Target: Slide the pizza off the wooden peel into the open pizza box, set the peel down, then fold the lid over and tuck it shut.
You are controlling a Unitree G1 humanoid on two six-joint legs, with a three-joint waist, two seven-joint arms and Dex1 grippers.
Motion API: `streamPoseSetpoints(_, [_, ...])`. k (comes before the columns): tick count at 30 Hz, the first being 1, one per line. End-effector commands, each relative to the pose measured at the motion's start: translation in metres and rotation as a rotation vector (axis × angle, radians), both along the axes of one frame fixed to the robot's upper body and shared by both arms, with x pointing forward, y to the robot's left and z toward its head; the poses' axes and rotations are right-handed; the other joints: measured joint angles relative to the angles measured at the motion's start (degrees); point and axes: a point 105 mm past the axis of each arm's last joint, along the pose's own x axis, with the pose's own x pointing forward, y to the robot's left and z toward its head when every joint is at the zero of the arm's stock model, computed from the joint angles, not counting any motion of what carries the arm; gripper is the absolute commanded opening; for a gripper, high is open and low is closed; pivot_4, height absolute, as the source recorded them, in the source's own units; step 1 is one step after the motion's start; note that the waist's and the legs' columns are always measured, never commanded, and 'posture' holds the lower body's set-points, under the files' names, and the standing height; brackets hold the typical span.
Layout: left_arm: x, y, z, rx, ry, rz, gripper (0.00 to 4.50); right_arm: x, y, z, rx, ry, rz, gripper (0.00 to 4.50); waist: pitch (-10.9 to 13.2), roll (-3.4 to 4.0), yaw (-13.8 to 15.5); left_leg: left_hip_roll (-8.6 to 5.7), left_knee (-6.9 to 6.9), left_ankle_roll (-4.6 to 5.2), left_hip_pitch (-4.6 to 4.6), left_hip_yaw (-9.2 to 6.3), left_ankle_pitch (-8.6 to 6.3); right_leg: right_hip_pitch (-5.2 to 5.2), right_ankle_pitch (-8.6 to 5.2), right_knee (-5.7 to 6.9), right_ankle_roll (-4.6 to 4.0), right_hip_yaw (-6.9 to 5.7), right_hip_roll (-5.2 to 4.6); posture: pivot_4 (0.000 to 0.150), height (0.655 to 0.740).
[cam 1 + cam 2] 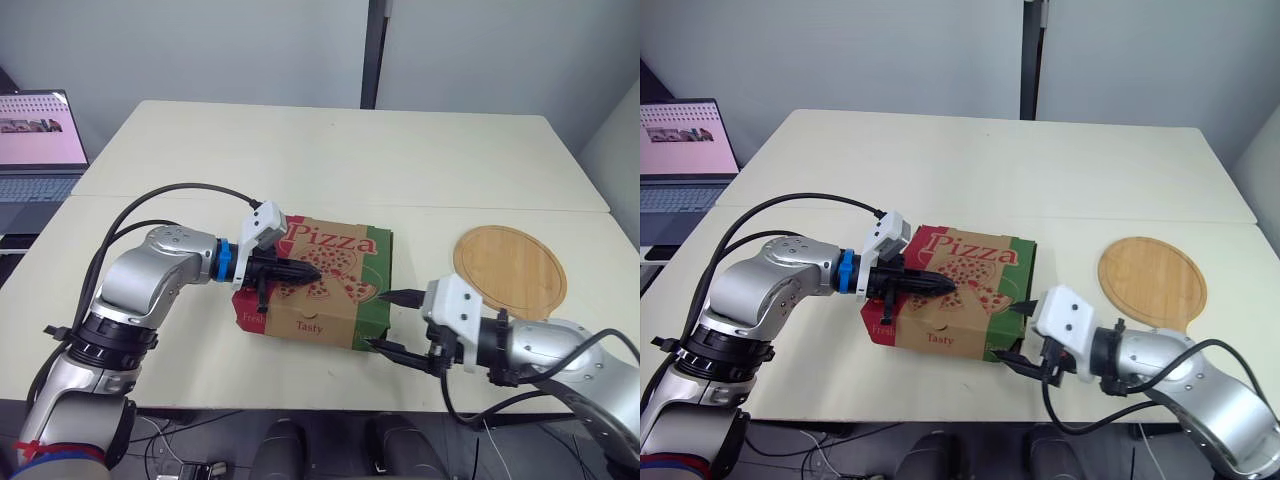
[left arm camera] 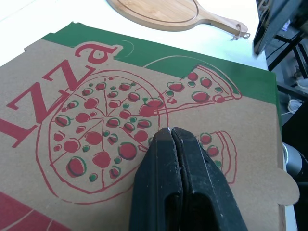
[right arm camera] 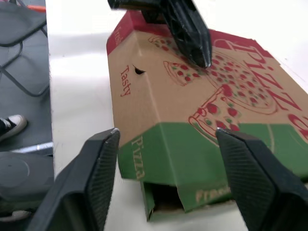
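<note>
Pizza box (image 1: 320, 285): you have it lying flat on the table (image 1: 330, 150) with its lid folded down over it. The red "Pizza" lettering and the printed pizza drawing face up.
Box corner: in your right wrist view, a dark gap shows under the green side panel at the box corner facing that camera. The panel there is not flush.
Left gripper (image 1: 312, 270): your left arm reaches in over the red-edged side of the box. Its two black fingers are pressed together with nothing between them. The tips are down on the printed pizza near the middle of the lid and appear to touch the cardboard.
Right gripper (image 1: 385, 322): you have it just beside the green side of the box, opposite the left gripper, with its fingers spread wide. The box's green side lies ahead, between the two fingers. You cannot tell whether either finger touches the cardboard.
Wooden peel (image 1: 510, 272): it lies flat on the table past the box's green side, behind the right gripper and apart from the box. Its round board is bare.
Laptop (image 1: 35, 140): it stands open, well apart from the box, beyond the left arm's side of the table.
</note>
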Motion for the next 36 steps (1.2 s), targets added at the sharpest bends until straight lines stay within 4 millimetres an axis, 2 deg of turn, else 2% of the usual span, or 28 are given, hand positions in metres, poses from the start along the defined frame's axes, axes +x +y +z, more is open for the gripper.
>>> streamPoseSetpoints(1, [-0.006,-0.004,0.012,-0.004,-0.041,-0.05,0.0,0.009,0.001,0.004,-0.012,-0.107,-0.019,3.37,0.0,0.0,0.0,0.0,0.0,0.0,0.0,0.0,0.0,0.0,0.0,0.0,0.0,0.0,0.0,0.15,0.7344])
streamPoseSetpoints(9, [-0.015,-0.004,0.009,0.009,-0.007,-0.085,0.0,0.025,0.001,0.008,0.002,-0.216,-0.054,3.37,0.0,0.0,-0.1,0.02,0.01,0.0,0.03,0.0,0.0,0.0,0.0,0.06,-0.01,0.01,0.02,0.15,0.7344])
streamPoseSetpoints(15, [-0.016,-0.002,0.009,0.03,-0.014,-0.101,0.0,0.028,0.003,0.008,0.01,-0.227,-0.058,3.37,0.0,0.0,-0.1,0.02,0.04,0.0,0.05,0.0,0.0,0.0,0.0,0.12,-0.01,0.0,0.03,0.15,0.7344])
streamPoseSetpoints(24, [-0.018,0.009,-0.021,0.108,0.021,-0.06,0.0,0.018,0.004,-0.005,0.009,-0.163,-0.068,3.37,0.0,0.0,-0.1,0.03,0.04,0.0,0.07,0.02,0.0,0.0,0.01,0.14,-0.02,0.03,0.03,0.15,0.7344])
streamPoseSetpoints(32, [-0.015,0.014,-0.026,0.114,0.013,-0.023,0.0,0.009,-0.02,0.009,0.11,-0.053,-0.123,3.37,0.0,0.0,-0.1,0.02,0.08,0.0,0.15,0.03,0.0,0.0,-0.01,0.36,-0.03,0.07,0.03,0.15,0.7344])
streamPoseSetpoints(36, [-0.014,0.015,-0.023,0.107,0.002,-0.012,0.0,0.019,-0.035,0.003,0.105,-0.012,-0.196,3.37,0.0,-0.02,-0.1,0.02,0.08,0.0,0.21,0.04,0.0,0.0,-0.03,0.48,-0.06,0.08,0.03,0.15,0.7344])
